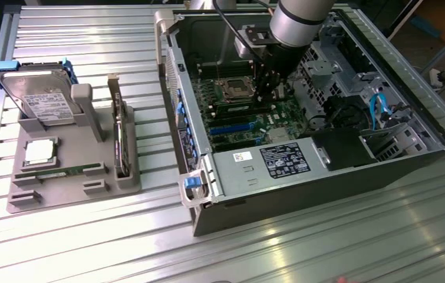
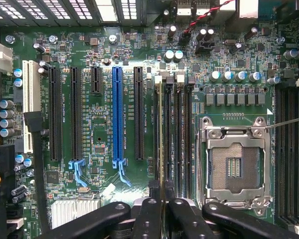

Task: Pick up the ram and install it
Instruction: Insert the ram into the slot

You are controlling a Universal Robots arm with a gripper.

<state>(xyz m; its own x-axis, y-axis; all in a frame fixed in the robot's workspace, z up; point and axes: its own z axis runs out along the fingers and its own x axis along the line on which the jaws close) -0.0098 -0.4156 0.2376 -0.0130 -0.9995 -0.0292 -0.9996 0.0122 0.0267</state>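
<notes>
The gripper (image 1: 273,88) is reaching down from the arm into the open computer case (image 1: 309,188), which is lying on its side on the ribbed metal table (image 1: 325,247) at the exterior view's right. In the wrist view the gripper (image 2: 163,191) is clenching its two dark fingers (image 2: 150,211) on the ram (image 2: 161,134). The ram is showing edge-on as a thin pale line. It is standing in the memory slot lying closest to the long black expansion slots, with its end sitting between the fingertips. The neighbouring memory slots (image 2: 182,139) are lying dark just beside it, between the ram and the open processor socket (image 2: 234,164). On the ram's other side a blue expansion slot (image 2: 117,114) is running parallel to it across the green motherboard (image 2: 99,114).

In the exterior view the gripper is hovering over the far part of the motherboard (image 1: 242,121), just beside the processor socket (image 1: 233,88). The labelled power supply (image 1: 283,160) is sitting nearer, against the case's near wall.

Well apart, at the exterior view's left, a grey holder tray (image 1: 65,197) is resting on the table. It is carrying a silver hard drive (image 1: 41,100) with blue clips leaning at its far end, a dark expansion card (image 1: 118,132) standing on edge along its right side, a square processor chip (image 1: 40,152), and a second green stick (image 1: 53,172) standing on edge near its front.
</notes>
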